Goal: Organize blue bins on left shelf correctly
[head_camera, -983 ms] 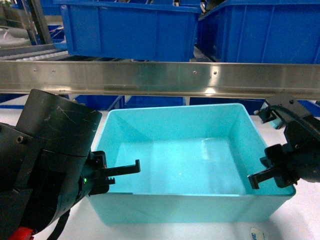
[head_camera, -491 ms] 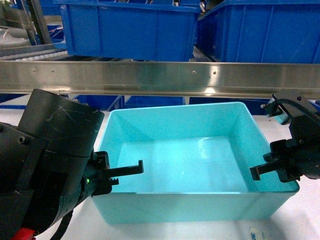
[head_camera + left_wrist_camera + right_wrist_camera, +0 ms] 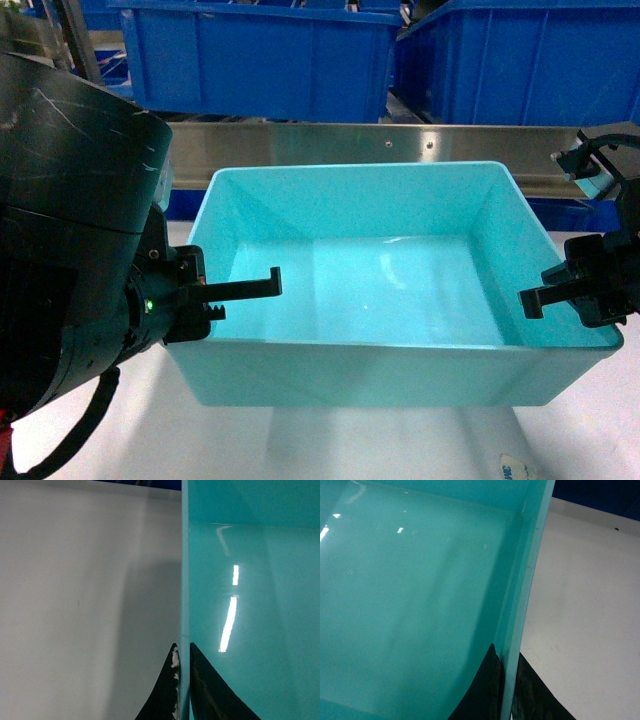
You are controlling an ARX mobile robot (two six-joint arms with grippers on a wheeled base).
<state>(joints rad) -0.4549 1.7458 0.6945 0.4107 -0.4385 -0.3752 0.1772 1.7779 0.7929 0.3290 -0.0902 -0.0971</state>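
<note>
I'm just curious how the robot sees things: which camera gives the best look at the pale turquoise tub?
The head view: it shows the whole turquoise tub, empty, with the left gripper and right gripper on its side walls. Each wrist view shows only one wall pinched between dark fingertips.

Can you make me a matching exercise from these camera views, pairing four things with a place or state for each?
Things:
1. light turquoise plastic tub
2. shiny stainless-steel shelf rail
3. royal-blue plastic bins
4. left gripper

Place or state:
A. up on the rack above the rail
B. clamped on a thin turquoise wall
C. empty, held at both side walls
D. running horizontally behind the tub

Pairs: 1-C, 2-D, 3-A, 4-B
</note>
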